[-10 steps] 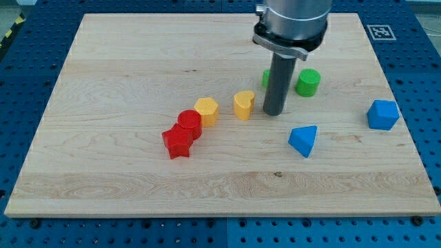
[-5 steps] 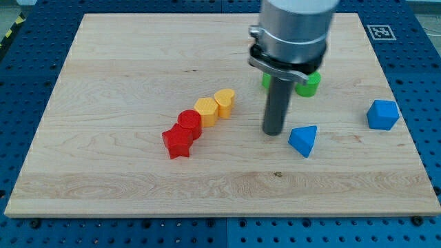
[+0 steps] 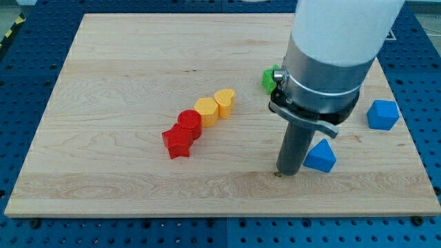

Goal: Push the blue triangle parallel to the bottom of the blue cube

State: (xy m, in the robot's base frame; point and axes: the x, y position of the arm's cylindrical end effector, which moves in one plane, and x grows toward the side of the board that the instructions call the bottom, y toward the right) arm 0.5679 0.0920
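Note:
The blue triangle lies on the wooden board near the view's lower right. The blue cube sits up and to the right of it, near the board's right edge. My tip rests on the board just left of the blue triangle, touching or almost touching its left side. The rod and the arm above it hide part of the board behind.
A red star, red cylinder, yellow hexagon and yellow heart form a diagonal row at centre left. A green block peeks out left of the arm; another green block is hidden behind it.
My tip has moved down and to the right, from beside the yellow heart to the triangle's left. The yellow heart slid left against the hexagon. The blue triangle shifted right and down.

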